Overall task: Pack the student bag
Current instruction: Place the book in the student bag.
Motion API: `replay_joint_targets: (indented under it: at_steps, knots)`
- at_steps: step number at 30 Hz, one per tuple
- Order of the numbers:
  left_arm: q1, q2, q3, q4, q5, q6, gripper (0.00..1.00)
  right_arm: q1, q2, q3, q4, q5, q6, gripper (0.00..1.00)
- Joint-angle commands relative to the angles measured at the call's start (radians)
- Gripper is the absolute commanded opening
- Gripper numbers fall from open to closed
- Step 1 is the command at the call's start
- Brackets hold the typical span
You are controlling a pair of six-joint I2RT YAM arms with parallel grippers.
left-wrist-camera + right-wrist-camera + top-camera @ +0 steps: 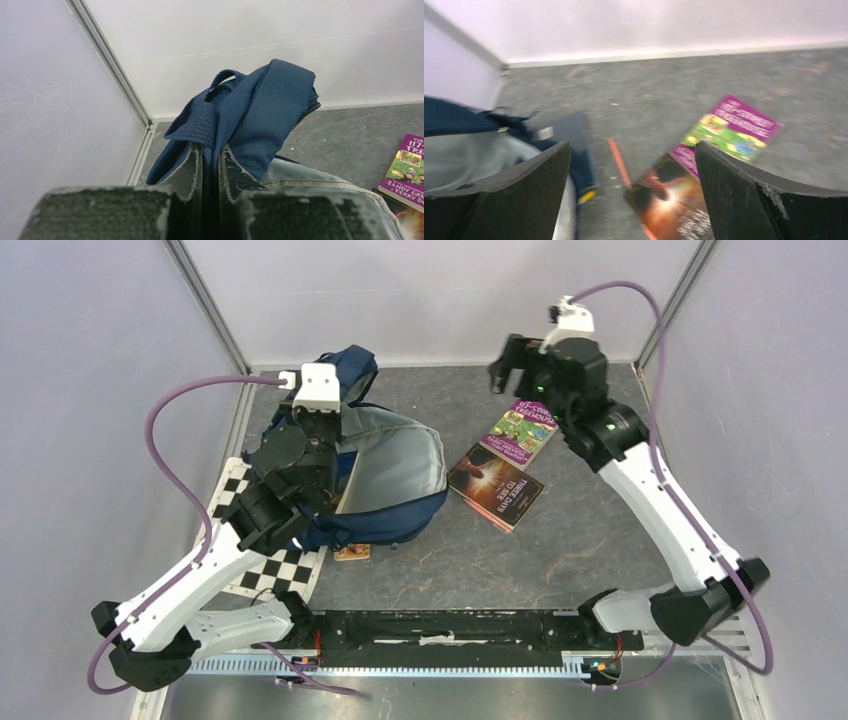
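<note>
Top view, centre left: the left arm (290, 475) hides the left side of the navy-blue fabric backpack (400, 465) and part of the black-and-white chequered sheet (285, 568). A small orange-brown item (351, 552) below the backpack is too small to identify. Right wrist view: all blurred; the dark paperback book (669, 200) runs off the bottom edge.

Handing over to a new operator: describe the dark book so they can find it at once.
Start from the open blue bag on the left half of the table. Just right of its mouth lie two books; the dark book is the one lower in the top view. Its cover is dark red-brown with an orange glow, unlike the bright purple book behind it.
</note>
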Motion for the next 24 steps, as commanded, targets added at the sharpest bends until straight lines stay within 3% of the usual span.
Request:
replay_joint_targets:
  at_steps: [1,6,10,12,21,24]
  knots:
    - [0.011,-0.046,0.069,0.212,-0.008,0.02,0.02,-0.134,-0.031,-0.146,-0.086,0.001,-0.11,0.98]
    - [0.012,-0.063,0.08,0.17,-0.032,0.005,0.02,-0.242,0.01,-0.288,-0.034,-0.099,-0.248,0.98]
    - [0.012,-0.08,0.074,0.129,-0.055,-0.022,0.02,-0.258,0.057,-0.37,0.028,-0.29,-0.46,0.98]
    - [0.014,-0.089,0.067,0.122,-0.06,-0.046,0.02,-0.263,0.103,-0.38,0.009,-0.288,-0.474,0.97]
    - [0.014,-0.094,0.073,0.083,-0.059,-0.074,0.02,-0.348,0.24,-0.451,0.051,-0.167,-0.026,0.92]
    - [0.014,-0.093,0.073,0.075,-0.054,-0.079,0.02,-0.352,0.247,-0.491,0.138,-0.171,0.077,0.92]
